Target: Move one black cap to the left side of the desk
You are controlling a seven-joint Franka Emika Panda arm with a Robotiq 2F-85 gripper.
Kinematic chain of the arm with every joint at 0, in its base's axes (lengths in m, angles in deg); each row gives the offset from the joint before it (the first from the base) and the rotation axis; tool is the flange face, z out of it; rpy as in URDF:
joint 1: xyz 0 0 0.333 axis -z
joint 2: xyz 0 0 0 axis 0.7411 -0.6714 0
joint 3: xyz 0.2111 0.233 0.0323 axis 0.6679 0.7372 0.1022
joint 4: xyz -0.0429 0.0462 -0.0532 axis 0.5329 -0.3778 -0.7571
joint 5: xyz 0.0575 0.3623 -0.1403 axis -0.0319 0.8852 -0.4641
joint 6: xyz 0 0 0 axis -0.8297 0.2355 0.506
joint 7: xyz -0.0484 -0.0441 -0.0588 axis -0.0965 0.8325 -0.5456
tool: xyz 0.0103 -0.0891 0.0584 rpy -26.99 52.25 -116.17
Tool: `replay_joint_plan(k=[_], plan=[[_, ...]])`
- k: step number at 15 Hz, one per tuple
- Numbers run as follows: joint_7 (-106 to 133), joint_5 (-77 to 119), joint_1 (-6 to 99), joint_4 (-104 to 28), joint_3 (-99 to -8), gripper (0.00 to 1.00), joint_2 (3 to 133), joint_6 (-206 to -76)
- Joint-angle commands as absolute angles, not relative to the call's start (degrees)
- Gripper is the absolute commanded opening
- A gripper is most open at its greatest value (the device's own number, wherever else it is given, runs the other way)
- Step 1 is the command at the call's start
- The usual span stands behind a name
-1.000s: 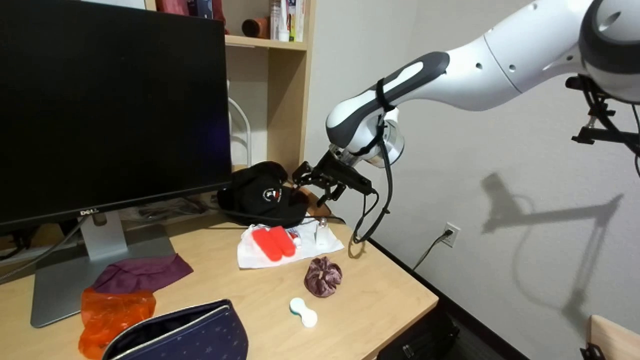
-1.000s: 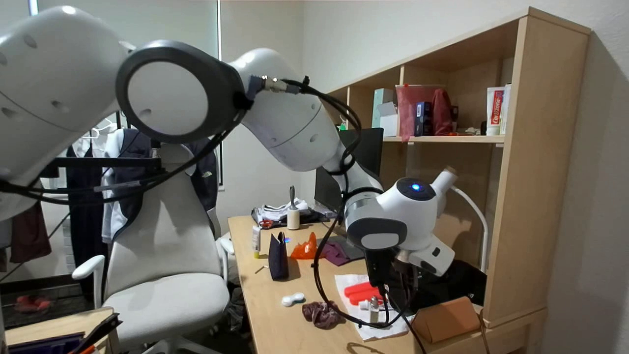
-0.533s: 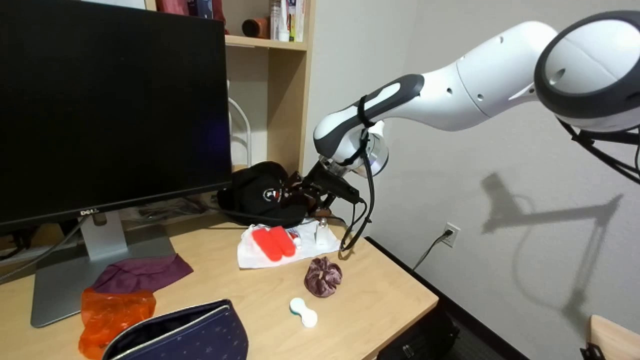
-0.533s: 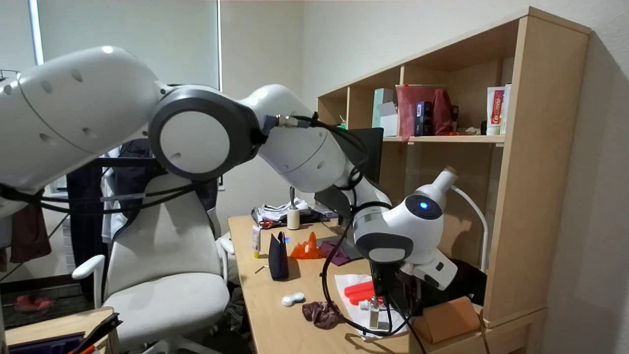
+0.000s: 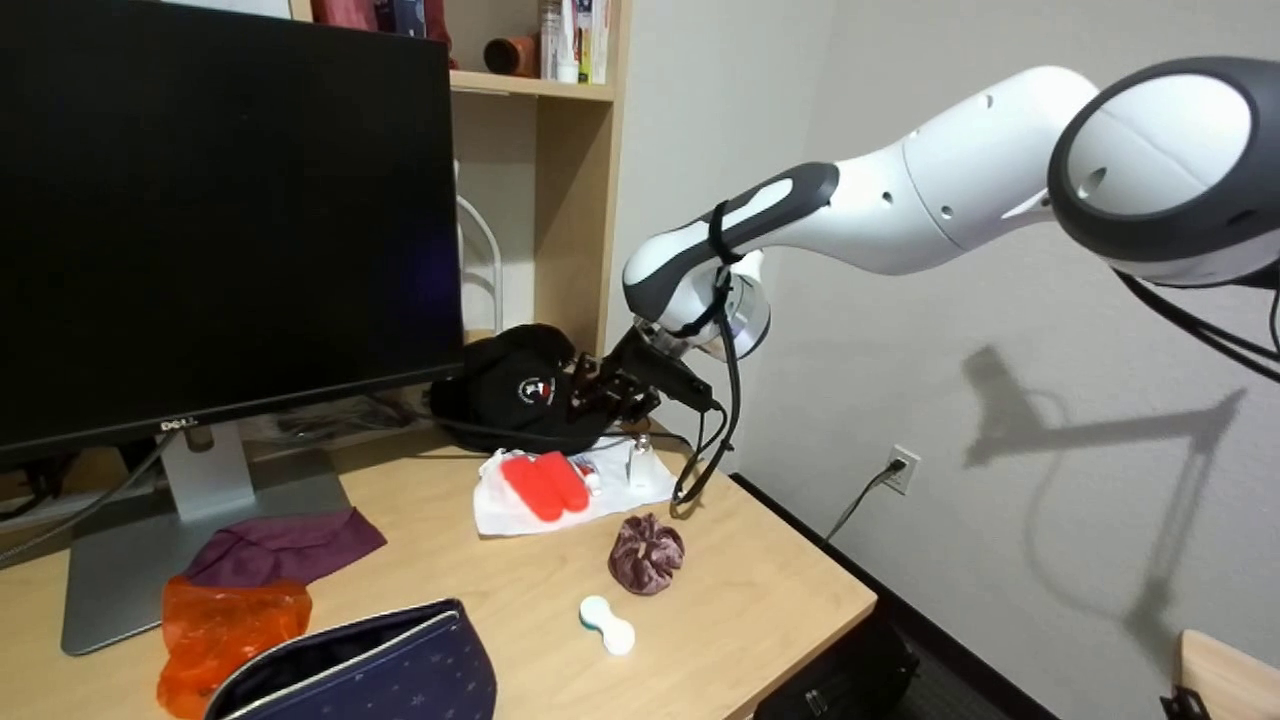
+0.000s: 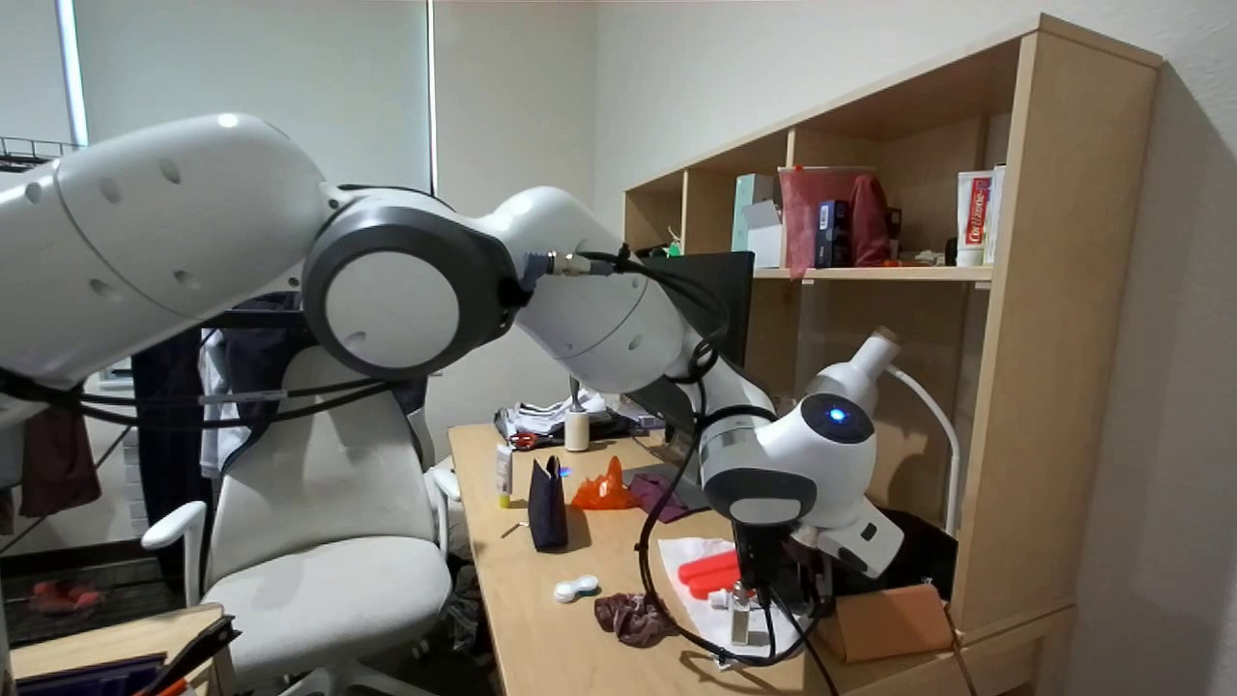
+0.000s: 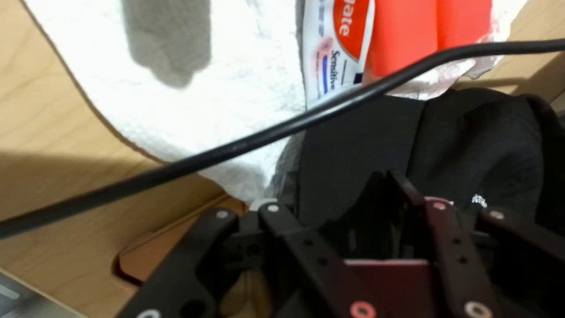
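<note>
The black cap [image 5: 490, 390], with a red-and-white emblem on its front, lies at the back of the tan wooden desk [image 5: 740, 610], beside the monitor. My gripper [image 5: 582, 388] reaches down against the cap's right side, at the brim. In the wrist view the brim and crown of the cap [image 7: 353, 159] spread under my gripper [image 7: 385, 176]; the dark fingertips are still about half open over black fabric. Dark on dark hides whether any cloth is pinched. In an exterior view, my wrist covers most of the cap [image 6: 928, 556].
A black cable [image 7: 176, 172] crosses near the brim. White paper [image 7: 247, 88] with red pieces, toothpaste and a small bottle [image 6: 739, 619] lies in front. An orange-brown case [image 6: 894, 623] stands beside the gripper. The monitor [image 5: 220, 220] and the shelf wall [image 5: 570, 220] border the cap.
My arm has come down and toward the cap, and the jaws have moved closer together. The cap has shifted slightly toward the monitor, and the white paper and bottle have slid a little too.
</note>
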State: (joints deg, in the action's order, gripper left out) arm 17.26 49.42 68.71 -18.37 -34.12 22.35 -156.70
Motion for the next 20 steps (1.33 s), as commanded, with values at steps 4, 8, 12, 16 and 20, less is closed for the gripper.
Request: replay_joint_plan(k=[4, 8, 12, 16, 20], plan=[[19.6, 51.5, 68.6, -19.1, -33.3, 0.10, 23.6, -157.9], [20.7, 52.3, 69.1, -21.6, -32.3, 0.08, 25.6, -159.6], [21.8, 53.8, 69.4, -23.6, -31.5, 0.08, 27.6, -161.4], [22.6, 54.5, 69.9, -25.3, -30.8, 0.08, 28.7, -163.4], [23.5, 55.0, 70.6, -27.4, -29.9, 0.08, 30.0, -165.8]])
